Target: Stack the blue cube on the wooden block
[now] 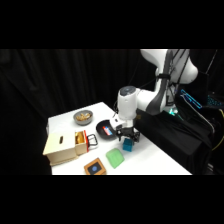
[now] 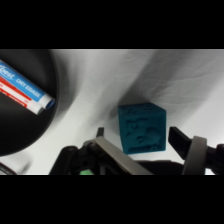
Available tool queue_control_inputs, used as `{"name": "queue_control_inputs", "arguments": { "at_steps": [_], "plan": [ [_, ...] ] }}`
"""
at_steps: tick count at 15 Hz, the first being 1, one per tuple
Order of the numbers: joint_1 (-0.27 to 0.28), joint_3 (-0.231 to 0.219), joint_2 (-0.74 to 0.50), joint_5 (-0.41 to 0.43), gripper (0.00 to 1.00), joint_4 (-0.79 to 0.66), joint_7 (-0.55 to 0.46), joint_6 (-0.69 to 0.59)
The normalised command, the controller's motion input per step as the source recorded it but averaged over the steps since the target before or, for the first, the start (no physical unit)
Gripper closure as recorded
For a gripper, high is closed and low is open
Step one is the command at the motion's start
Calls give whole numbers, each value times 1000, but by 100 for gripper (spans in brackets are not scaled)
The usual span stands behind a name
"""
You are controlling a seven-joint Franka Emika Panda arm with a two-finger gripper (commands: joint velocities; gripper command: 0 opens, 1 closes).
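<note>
One blue cube [image 2: 142, 127] — corner edge toward gripper [image 2: 142, 142] — flat on table [image 2: 100, 80].

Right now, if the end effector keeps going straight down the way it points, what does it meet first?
Most likely the blue cube, which sits between the open fingers of the end effector. Beneath it lies only the white table. Remaining height is unclear.

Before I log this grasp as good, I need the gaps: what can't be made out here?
- Side view: whether the gripper touches the blue cube; too small.
- Wrist view: the blue cube's base, behind the linkage.
- Wrist view: the wooden block, out of frame.
- Wrist view: the marker's label, cut off.
</note>
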Motion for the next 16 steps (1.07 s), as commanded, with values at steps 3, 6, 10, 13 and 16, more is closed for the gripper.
{"name": "queue_control_inputs", "arguments": {
  "at_steps": [3,6,10,13,16],
  "plan": [
    [-20,42,83,-113,0,4,59,164],
    [-14,29,99,-132,0,25,72,156],
    [-11,23,86,-143,25,37,81,147],
    [-2,14,42,-151,52,40,105,119],
    [19,-2,-29,-161,71,23,139,52]
  ]
}}
